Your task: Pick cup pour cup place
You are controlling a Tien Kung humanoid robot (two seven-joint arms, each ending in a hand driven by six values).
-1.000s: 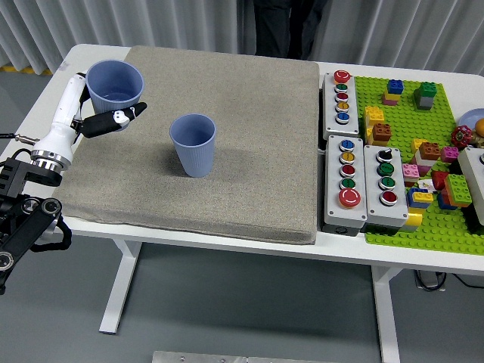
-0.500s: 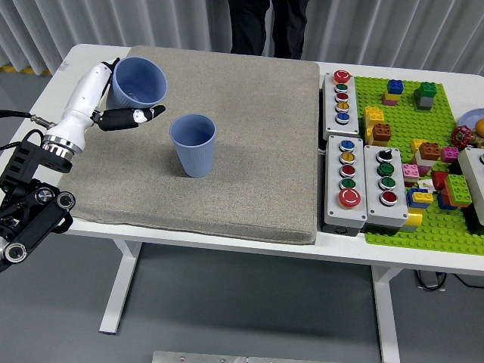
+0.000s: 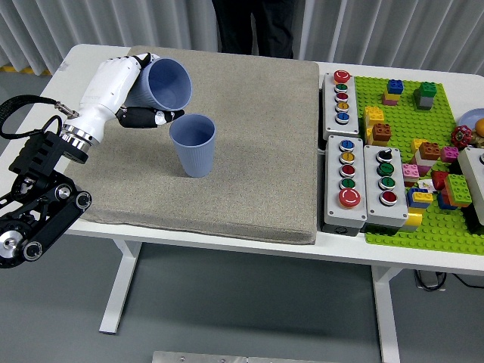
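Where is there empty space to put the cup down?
The grey mat is bare between the standing cup and the button boxes, and along its near edge. The green brick board is crowded. The left hand holds the tilted cup.

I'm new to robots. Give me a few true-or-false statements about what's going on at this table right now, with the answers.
1. The left hand holds a blue cup tilted toward a second cup. True.
2. The second cup lies on its side. False: it stands upright on the grey mat.
3. The right hand grips the second cup. False: no right hand is in view.
4. Button boxes sit right of the mat. True.
5. The brick plate is red. False: it is green.
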